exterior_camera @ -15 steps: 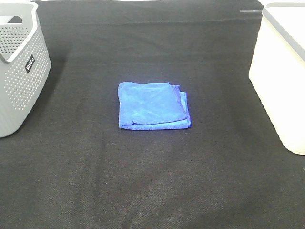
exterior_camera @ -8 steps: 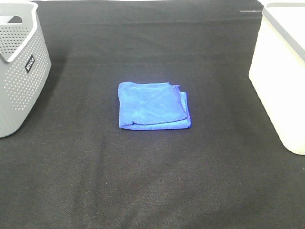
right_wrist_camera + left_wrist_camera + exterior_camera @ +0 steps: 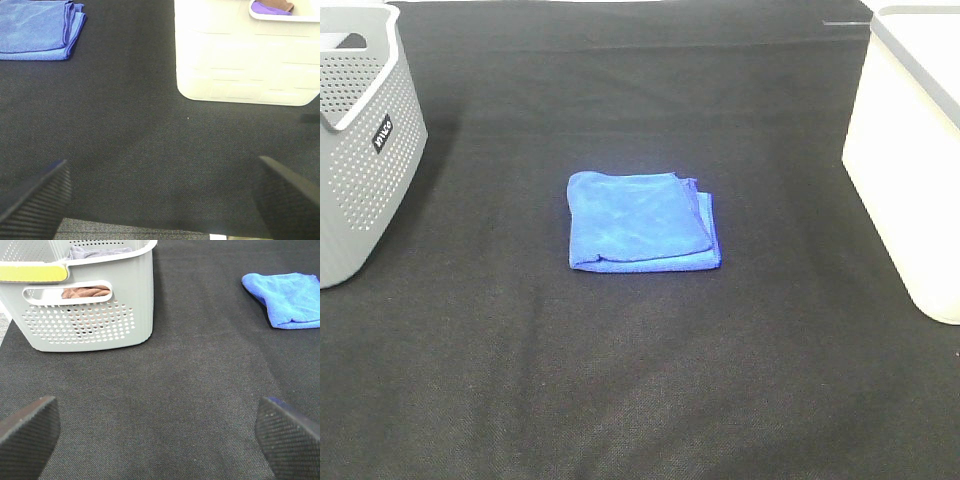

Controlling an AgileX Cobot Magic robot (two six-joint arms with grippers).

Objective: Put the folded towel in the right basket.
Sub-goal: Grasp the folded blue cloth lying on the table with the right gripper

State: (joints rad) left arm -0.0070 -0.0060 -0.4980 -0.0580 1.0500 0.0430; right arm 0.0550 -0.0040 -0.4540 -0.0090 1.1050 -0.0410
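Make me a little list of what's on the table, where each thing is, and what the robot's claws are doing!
Towel: blue towel, folded, flat on the black cloth, between the baskets
Left side: grey basket with holes, cloths inside
Right side: white basket, not touching the towel
Claws: left claw open, empty; right claw open, empty
Towel in basket: not yet

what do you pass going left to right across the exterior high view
grey perforated basket → folded blue towel on the black cloth → white basket
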